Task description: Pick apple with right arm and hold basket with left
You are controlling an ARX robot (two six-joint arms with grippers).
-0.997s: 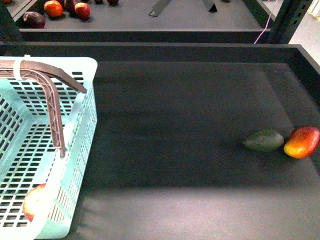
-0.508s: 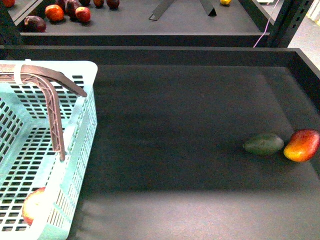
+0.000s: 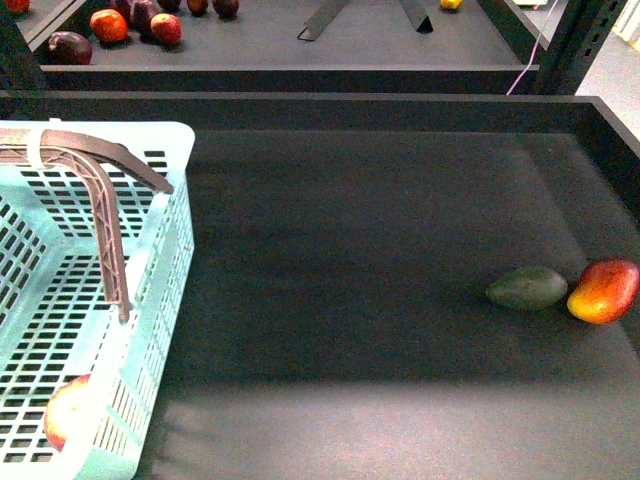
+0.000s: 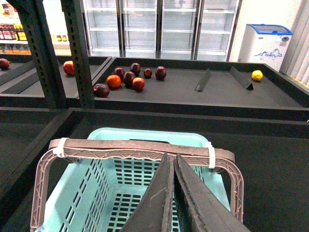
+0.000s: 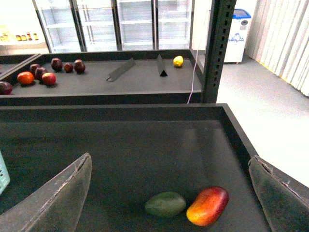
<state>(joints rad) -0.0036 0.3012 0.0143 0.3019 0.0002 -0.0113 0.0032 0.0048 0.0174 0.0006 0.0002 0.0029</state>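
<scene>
The turquoise basket (image 3: 181,150) stands at the left of the dark tray, its brown handles (image 3: 105,215) folded together and tied with a white zip tie (image 3: 37,140). The apple (image 3: 62,411) lies inside the basket at its near corner, seen through the lattice. In the left wrist view my left gripper (image 4: 172,158) is shut, its tips right at the handles (image 4: 120,150) above the basket (image 4: 145,135). My right gripper (image 5: 170,157) is wide open and empty above the tray; the apple is out of that view. Neither gripper shows in the front view.
A dark green oval fruit (image 3: 527,287) and a red-orange mango-like fruit (image 3: 603,290) lie touching at the tray's right side; both also show in the right wrist view, green (image 5: 165,204) and red-orange (image 5: 207,206). A back shelf holds several fruits (image 3: 108,25).
The front view's whole scene shifted slightly downward a second ago and has held still since. Basket, apple and the two fruits keep their places.
</scene>
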